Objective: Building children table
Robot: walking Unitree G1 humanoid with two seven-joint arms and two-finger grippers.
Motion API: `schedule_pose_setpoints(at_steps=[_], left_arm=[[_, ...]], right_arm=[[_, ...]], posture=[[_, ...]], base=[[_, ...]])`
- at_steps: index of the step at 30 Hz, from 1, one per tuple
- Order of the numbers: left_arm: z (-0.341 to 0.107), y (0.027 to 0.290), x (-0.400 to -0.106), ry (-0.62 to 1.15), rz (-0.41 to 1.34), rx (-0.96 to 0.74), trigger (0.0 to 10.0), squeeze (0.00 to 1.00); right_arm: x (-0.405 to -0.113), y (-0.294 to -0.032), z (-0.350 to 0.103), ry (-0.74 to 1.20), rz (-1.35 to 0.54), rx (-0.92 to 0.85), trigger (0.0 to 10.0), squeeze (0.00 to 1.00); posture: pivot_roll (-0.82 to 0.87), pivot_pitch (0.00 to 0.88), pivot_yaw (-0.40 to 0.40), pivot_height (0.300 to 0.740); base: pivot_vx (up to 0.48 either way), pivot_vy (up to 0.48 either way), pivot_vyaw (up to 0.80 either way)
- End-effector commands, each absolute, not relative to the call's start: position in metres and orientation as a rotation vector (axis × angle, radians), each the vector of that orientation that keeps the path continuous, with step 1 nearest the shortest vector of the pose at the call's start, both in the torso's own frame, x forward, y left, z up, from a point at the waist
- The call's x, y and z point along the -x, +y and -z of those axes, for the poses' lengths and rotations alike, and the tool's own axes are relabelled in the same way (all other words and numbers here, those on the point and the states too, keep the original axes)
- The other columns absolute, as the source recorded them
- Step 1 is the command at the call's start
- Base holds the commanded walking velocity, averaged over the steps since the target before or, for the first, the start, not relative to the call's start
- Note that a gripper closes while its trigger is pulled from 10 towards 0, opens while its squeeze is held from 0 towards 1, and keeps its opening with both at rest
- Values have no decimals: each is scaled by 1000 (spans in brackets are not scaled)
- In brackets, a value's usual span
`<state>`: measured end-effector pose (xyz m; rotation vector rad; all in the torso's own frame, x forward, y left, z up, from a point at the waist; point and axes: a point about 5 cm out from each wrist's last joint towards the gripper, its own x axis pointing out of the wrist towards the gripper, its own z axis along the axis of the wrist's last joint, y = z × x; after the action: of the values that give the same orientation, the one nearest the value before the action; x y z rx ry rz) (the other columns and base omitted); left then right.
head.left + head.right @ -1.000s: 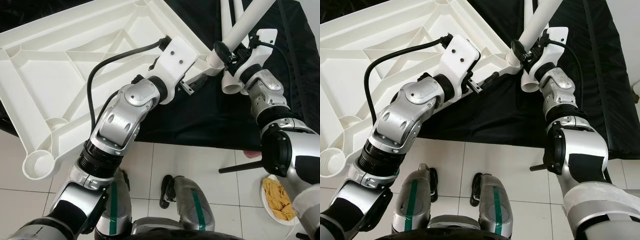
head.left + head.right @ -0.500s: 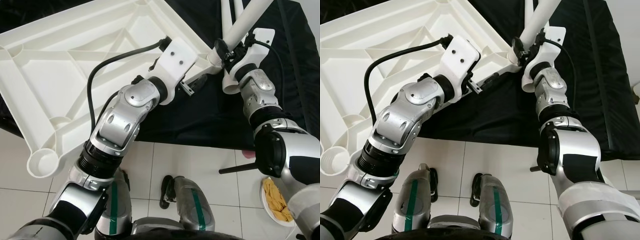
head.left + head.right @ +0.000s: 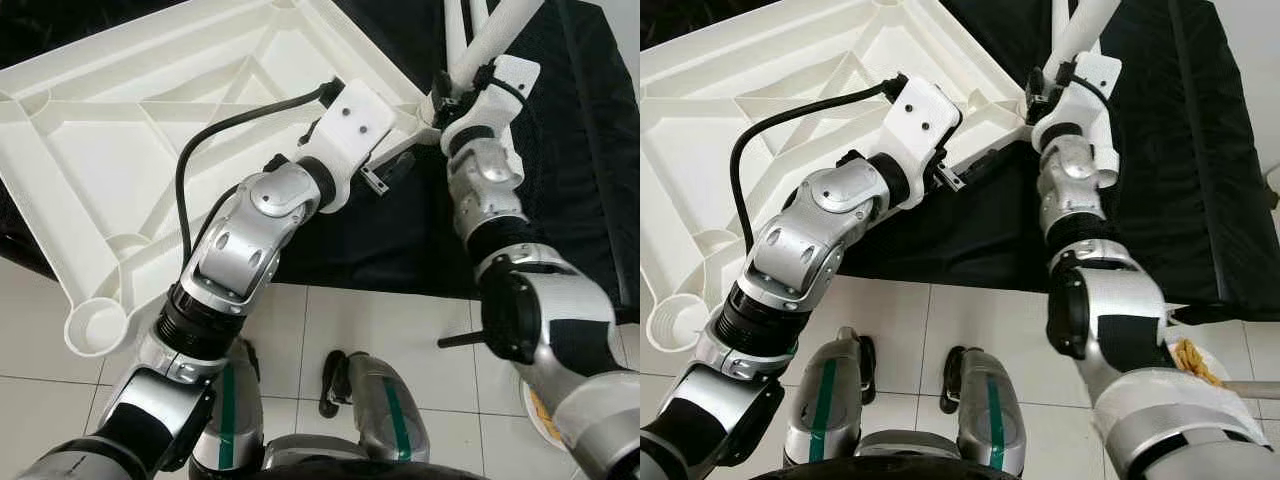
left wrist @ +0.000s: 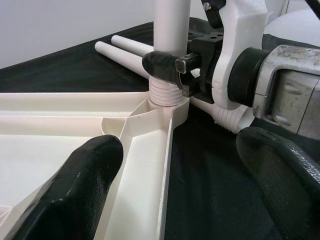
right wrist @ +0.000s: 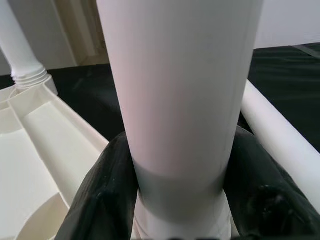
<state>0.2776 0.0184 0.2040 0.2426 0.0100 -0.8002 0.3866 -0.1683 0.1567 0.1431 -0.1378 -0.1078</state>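
One white tabletop [image 3: 150,130], underside up on black cloth [image 3: 1180,170]. Right gripper [image 4: 172,67], fingers pinching one upright table leg [image 4: 171,25] at its corner socket (threaded end showing). Two spare legs [image 4: 125,52] lie beyond. Left gripper [image 4: 175,190], fingers spread, astride the tabletop's edge.

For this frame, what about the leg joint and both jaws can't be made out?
- How deep the table leg sits in the tabletop socket: left wrist view, socket wall hides the leg's lower end.
- Leg's upper end: cut off at the top edge, all views.
- Left gripper contact with the rim: eye views, its wrist housing blocks it.
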Motion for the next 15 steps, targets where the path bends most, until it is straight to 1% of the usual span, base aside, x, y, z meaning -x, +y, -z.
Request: schedule_pose_setpoints(at_steps=[1, 2, 4, 5, 7, 15], left_arm=[[-203, 16, -273, 14, 822, -247, 10000, 0], [-203, 16, -273, 14, 822, -247, 10000, 0], [-203, 15, -273, 13, 826, -248, 10000, 0], [-203, 15, -273, 13, 826, -248, 10000, 0], [-203, 14, -272, 12, 831, -247, 10000, 0], [-201, 12, -272, 13, 835, -245, 10000, 0]], right_arm=[[-379, -170, -134, -51, 164, -149, 10000, 0], [-379, -170, -134, -51, 164, -149, 10000, 0], [-376, -164, -132, -49, 270, -168, 10000, 0], [-376, -164, -132, -49, 270, -168, 10000, 0], [-373, -158, -132, -54, 346, -165, 10000, 0], [-368, -141, -136, -74, 385, -168, 10000, 0]], posture=[[143, 53, -83, 740], [143, 53, -83, 740], [137, 51, -84, 740], [137, 51, -84, 740], [133, 48, -87, 740], [132, 41, -97, 740]], base=[[0, 0, 0], [0, 0, 0], [0, 0, 0], [0, 0, 0], [0, 0, 0], [0, 0, 0]])
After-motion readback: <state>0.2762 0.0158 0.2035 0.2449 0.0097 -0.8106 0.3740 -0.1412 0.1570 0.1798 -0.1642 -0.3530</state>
